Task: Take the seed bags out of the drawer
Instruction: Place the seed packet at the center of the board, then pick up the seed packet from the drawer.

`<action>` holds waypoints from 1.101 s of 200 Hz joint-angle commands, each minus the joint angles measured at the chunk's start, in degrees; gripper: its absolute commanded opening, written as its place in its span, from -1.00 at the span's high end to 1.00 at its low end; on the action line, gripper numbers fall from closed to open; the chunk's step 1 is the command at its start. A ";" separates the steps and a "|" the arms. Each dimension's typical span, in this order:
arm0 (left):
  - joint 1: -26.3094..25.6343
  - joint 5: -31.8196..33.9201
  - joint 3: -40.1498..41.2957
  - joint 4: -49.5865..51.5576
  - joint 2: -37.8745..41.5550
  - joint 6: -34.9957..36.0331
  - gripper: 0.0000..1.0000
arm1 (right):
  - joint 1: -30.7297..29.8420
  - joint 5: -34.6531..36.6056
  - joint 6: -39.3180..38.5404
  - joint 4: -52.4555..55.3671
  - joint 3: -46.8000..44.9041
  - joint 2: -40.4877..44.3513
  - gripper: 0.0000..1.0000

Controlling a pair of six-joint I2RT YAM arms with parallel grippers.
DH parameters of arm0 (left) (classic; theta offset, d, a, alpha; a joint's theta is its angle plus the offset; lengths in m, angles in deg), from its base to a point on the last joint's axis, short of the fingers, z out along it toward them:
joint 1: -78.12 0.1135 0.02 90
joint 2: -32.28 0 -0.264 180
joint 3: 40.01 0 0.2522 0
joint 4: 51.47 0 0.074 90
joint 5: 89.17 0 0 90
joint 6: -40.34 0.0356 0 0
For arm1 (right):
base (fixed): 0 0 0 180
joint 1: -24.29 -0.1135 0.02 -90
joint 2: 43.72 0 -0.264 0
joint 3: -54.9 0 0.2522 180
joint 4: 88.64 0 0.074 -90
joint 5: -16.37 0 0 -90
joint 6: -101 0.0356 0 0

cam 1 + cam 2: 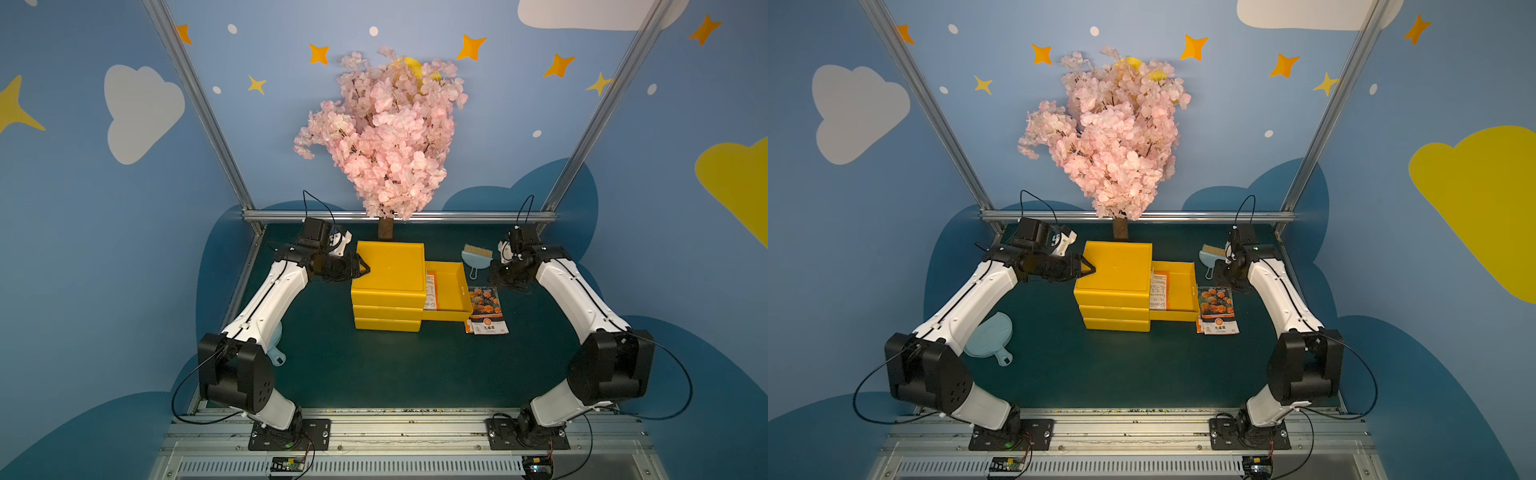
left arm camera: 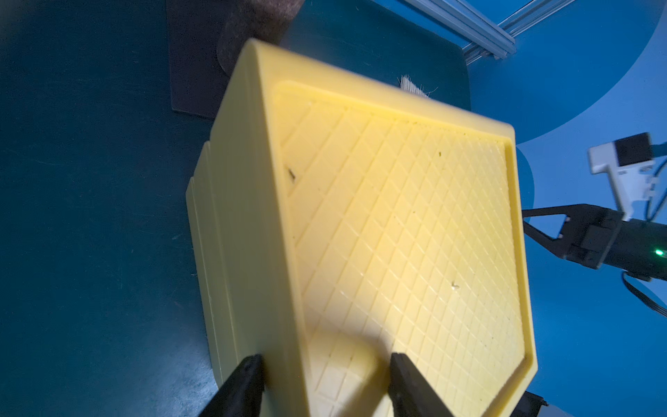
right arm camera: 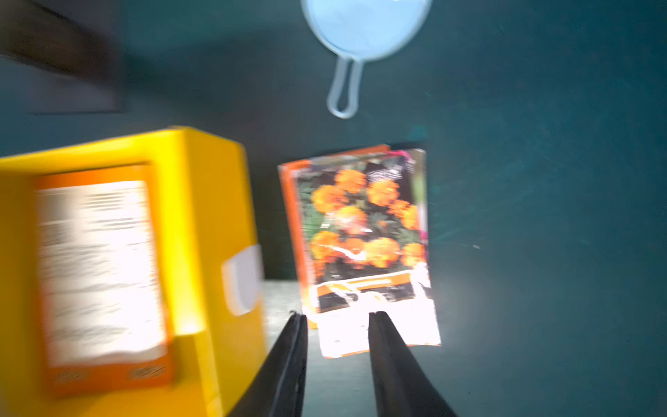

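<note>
Now, right end effector [image 3: 337, 317] agape over glossy flat seed bags [image 3: 361, 224], left end effector [image 2: 325, 361] tight on grid-embossed yellow cabinet [image 2: 397, 216].

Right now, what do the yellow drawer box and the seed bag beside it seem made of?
The yellow drawer box: likely molded plastic, matte, with a raised diamond grid on its top. The seed bag: probably thin glossy film or coated paper; flat, printed, glaring white under the light.

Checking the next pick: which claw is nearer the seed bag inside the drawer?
Right. The right claw hovers just past the drawer holding that bag, over the bags on the table; the left claw clamps the cabinet's far edge.
</note>
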 commanded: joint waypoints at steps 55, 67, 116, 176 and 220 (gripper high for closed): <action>-0.99 0.96 2.94 2.61 -0.90 0.75 -0.14 | -9.65 -13.30 9.43 -9.19 -0.10 1.35 0.29; -1.01 1.04 3.22 2.56 -0.61 0.66 -0.14 | -11.15 -13.56 9.98 -10.08 0.25 -0.52 0.28; -0.99 1.59 3.83 3.00 0.45 0.66 -0.14 | -14.84 -12.77 11.20 -12.65 1.51 -8.06 0.18; -0.99 1.64 4.21 3.00 0.90 0.39 -0.14 | -15.94 -11.86 11.40 -12.82 3.29 -14.98 0.14; -0.96 1.79 4.29 3.17 1.03 0.70 -0.14 | -16.03 -11.73 11.58 -13.68 2.95 -17.12 0.14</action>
